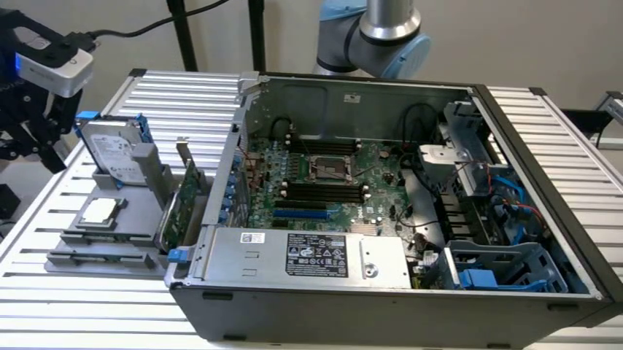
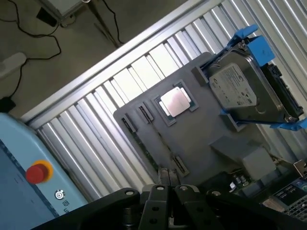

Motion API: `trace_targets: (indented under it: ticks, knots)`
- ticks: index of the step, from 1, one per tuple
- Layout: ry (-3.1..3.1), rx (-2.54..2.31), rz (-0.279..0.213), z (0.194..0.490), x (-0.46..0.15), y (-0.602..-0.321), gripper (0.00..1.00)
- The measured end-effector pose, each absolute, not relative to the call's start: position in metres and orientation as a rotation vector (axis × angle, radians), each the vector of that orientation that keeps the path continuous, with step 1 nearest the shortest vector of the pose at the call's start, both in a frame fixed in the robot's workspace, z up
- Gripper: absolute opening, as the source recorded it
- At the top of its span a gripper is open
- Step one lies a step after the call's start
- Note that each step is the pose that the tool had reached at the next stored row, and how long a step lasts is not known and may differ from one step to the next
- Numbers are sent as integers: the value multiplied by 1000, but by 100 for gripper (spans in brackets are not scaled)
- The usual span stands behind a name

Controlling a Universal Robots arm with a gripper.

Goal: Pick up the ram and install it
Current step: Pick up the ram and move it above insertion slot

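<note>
The robot arm's black gripper (image 2: 168,178) hangs closed and empty above a flat grey plastic holder tray (image 2: 206,143) on the ribbed aluminium surface (image 2: 96,139). The ram (image 2: 146,149), a long thin green circuit-board stick, stands on edge in a slot along the tray's side nearest the gripper, seemingly parked upright for grasping from above. The open dark computer case (image 1: 341,313) sits just beside the tray.

Exterior view. Computer case (image 1: 389,313) on slatted table (image 1: 58,313); motherboard (image 1: 331,175) inside, power supply (image 1: 302,255) at its 6 o'clock. Parts holder (image 1: 141,215) at the case's 9 o'clock carries: hard drive (image 1: 112,149), 12 o'clock; processor (image 1: 101,211), centre; the ram (image 2: 144,147), slotted beside the processor; expansion card (image 1: 180,204), 3 o'clock.
</note>
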State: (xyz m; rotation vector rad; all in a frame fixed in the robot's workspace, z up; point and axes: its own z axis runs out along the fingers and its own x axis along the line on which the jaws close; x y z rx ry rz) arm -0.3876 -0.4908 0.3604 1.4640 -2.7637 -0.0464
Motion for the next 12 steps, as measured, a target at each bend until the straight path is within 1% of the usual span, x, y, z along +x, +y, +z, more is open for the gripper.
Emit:
trace_targets:
  ticks: [12]
  knots:
    - [-2603,1727,-45,356,-388,-491,11]
